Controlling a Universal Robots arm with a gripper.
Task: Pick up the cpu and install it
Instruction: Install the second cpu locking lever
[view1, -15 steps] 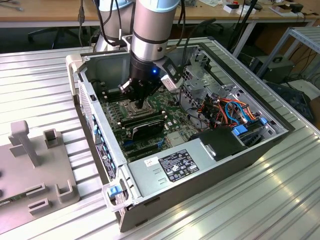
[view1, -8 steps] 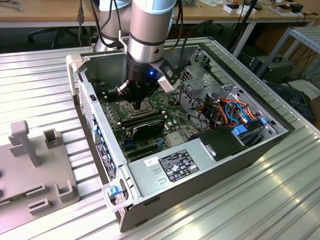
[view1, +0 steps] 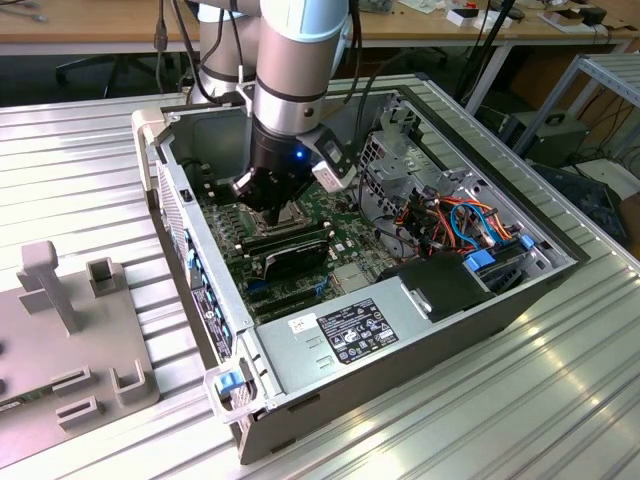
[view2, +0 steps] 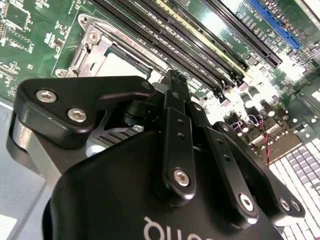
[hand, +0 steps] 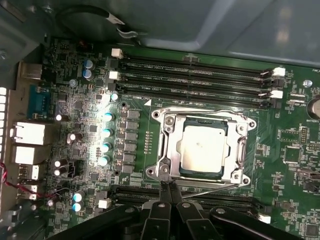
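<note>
Exterior view: grey fixture block (view1: 70, 330) at lower left, open computer case (view1: 400, 330) mid-frame, gripper (view1: 268, 200) lowered inside. In the first wrist view, the cpu (hand: 202, 149) sits seated in its socket frame (hand: 167, 150), fingertips (hand: 167, 192) pressed together, empty.

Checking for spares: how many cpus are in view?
1. The cpu lies within the socket frame on the motherboard, near the tool tips. Others could be hidden behind the tool.
</note>
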